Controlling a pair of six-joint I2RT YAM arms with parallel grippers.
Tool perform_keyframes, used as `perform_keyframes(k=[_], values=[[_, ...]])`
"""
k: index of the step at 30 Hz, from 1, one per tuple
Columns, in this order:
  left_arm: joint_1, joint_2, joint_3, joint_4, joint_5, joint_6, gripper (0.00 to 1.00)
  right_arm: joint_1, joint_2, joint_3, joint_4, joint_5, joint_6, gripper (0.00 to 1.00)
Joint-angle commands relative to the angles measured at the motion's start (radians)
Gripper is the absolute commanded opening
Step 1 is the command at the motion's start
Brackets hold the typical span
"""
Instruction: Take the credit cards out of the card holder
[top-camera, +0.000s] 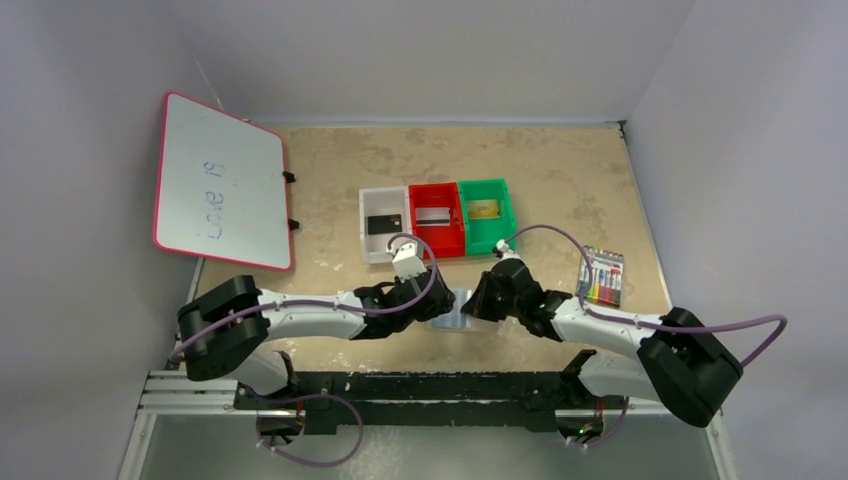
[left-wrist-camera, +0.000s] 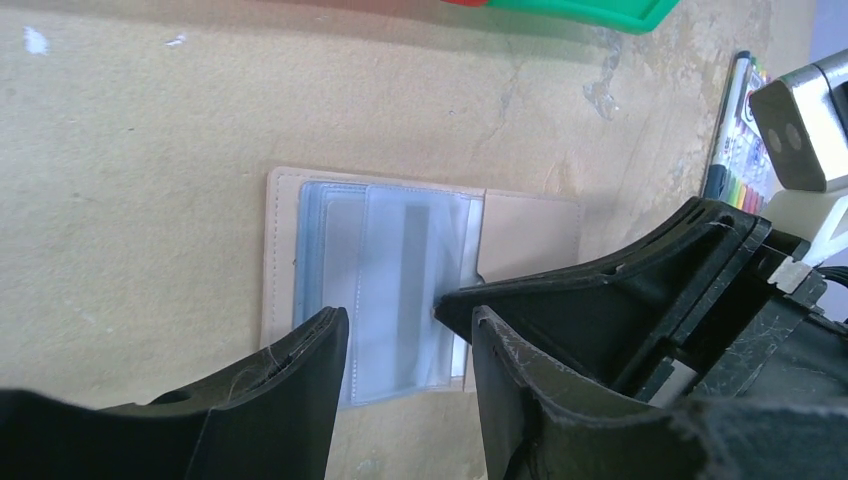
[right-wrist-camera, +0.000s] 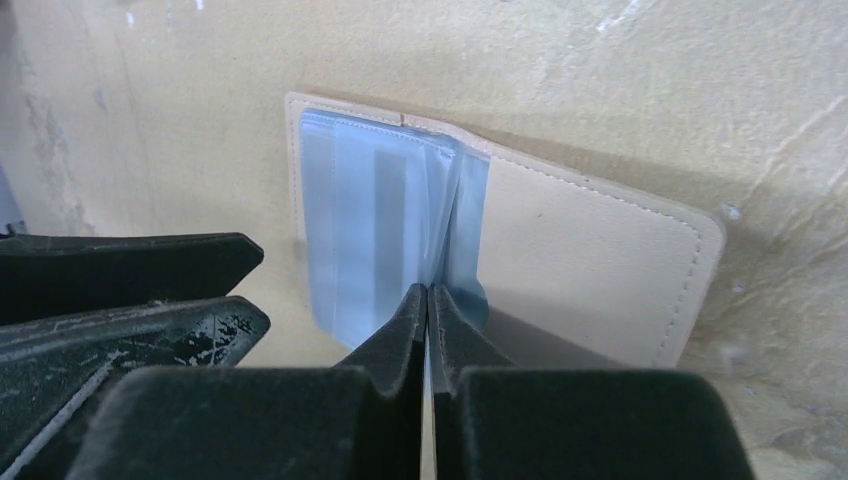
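Note:
The card holder (top-camera: 450, 318) lies open on the table between my two grippers, tan border (left-wrist-camera: 530, 230) round pale blue clear sleeves (right-wrist-camera: 350, 220). A pale credit card with a darker stripe (right-wrist-camera: 388, 215) shows inside a sleeve (left-wrist-camera: 415, 250). My right gripper (right-wrist-camera: 428, 292) is shut, its tips pinching the edge of a lifted sleeve near the holder's fold. My left gripper (left-wrist-camera: 410, 335) stands open over the holder's near edge, with nothing between its fingers. Other credit cards lie in the bins: black (top-camera: 384, 223), silvery (top-camera: 432, 214), gold (top-camera: 484, 208).
White bin (top-camera: 368, 240), red bin (top-camera: 437, 243) and green bin (top-camera: 486, 240) stand in a row just behind the holder. A pack of coloured markers (top-camera: 603, 277) lies at the right. A pink-framed whiteboard (top-camera: 222, 182) leans at the back left.

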Motion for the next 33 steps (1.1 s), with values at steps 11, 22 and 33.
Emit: perform_keyframes(k=[11,22,33], values=[[-0.005,-0.149,-0.113,0.025,-0.049,-0.055,0.48,-0.008,0.090,-0.167,0.563,-0.234,0.169,0.00],[-0.005,-0.041,-0.120,0.138,0.042,-0.075,0.49,-0.012,0.140,-0.211,0.661,-0.230,0.209,0.00],[-0.012,-0.008,-0.072,-0.006,-0.034,-0.099,0.49,-0.014,0.134,-0.195,0.566,-0.200,0.198,0.00]])
